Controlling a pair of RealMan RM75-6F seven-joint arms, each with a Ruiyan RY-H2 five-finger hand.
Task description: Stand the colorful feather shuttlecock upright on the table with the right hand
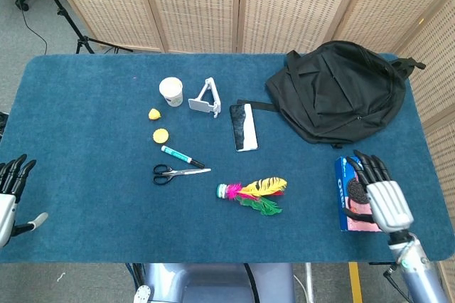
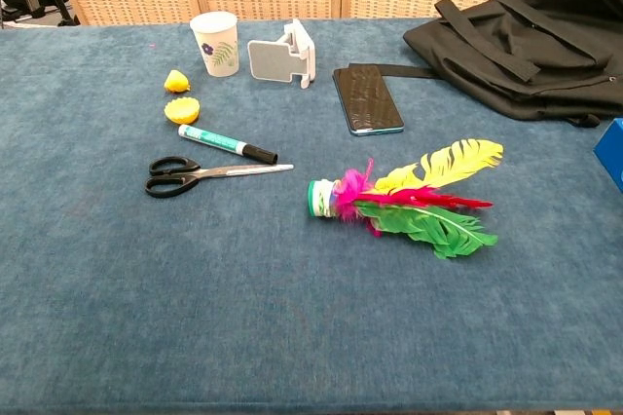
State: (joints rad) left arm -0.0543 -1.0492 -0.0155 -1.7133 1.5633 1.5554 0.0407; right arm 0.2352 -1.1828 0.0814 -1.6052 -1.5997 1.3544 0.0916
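Shuttlecock (image 1: 250, 195) lies flat on its side near the middle of the blue counter (image 1: 85, 146), toward the front edge, its round green-and-white base pointing to the left of the head view and its yellow, pink and green feathers fanned out to the right; in the chest view it rests the same way, with nothing touching it. By that evidence the task is at its very start: the feathered toy is not yet grasped, not yet lifted, and not yet set on its base, so the whole reach, pick-up, turn and placing remain to be done. The right hand (image 1: 379, 193) is well apart from it, at the right side of the counter, hovering over or resting against the blue cookie box (image 1: 346, 189); whether it actually touches the box cannot be told from above. Its fingers are extended and slightly apart, and it holds nothing. The left hand (image 1: 8, 185) sits at the far left edge, off the counter, fingers also extended and empty. Between the right hand and its target the cloth is bare, so my judgement is that a plain sideways reach toward the base end would serve.
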